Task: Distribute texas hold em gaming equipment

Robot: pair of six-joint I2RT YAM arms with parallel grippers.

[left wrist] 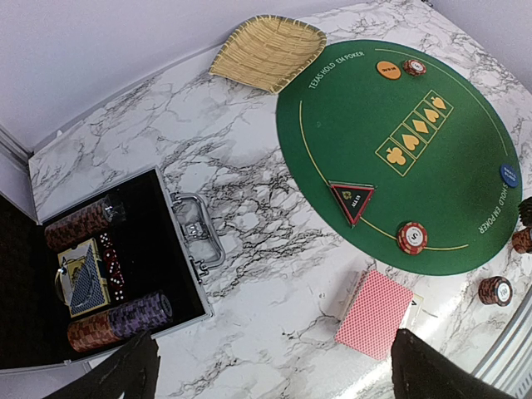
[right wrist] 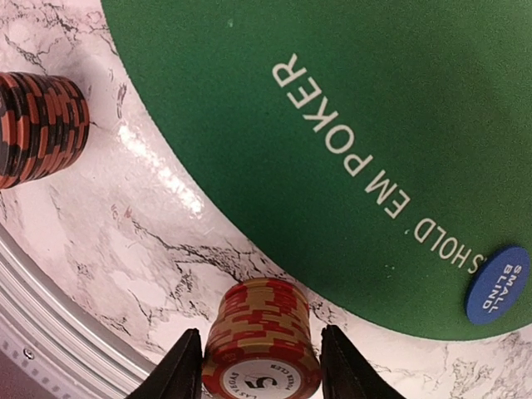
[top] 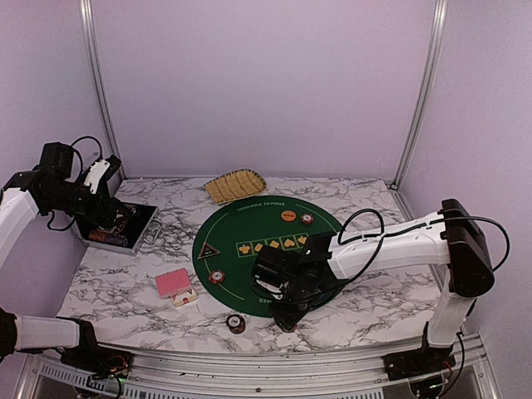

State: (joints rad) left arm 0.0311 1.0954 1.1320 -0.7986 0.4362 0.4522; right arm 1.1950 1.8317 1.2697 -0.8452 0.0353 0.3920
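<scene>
A red-and-cream poker chip stack (right wrist: 264,337) stands on the marble just off the green poker mat (right wrist: 349,100). My right gripper (right wrist: 262,376) straddles it, open, with one finger at its side and a thin gap at the other. A darker chip stack (right wrist: 37,125) and a blue button (right wrist: 497,284) lie nearby. My left gripper (left wrist: 274,378) hangs open and empty high above the marble, at the left side of the table. On the mat sit a black triangular button (left wrist: 352,199), a chip stack (left wrist: 411,238), an orange button (left wrist: 388,70) and another chip (left wrist: 414,66).
The open black metal case (left wrist: 187,249) with chip rolls, dice and a card deck lies at the left. A yellow woven basket (top: 235,184) sits at the back of the table. The table's metal front rail (top: 249,357) runs close in front of the right gripper.
</scene>
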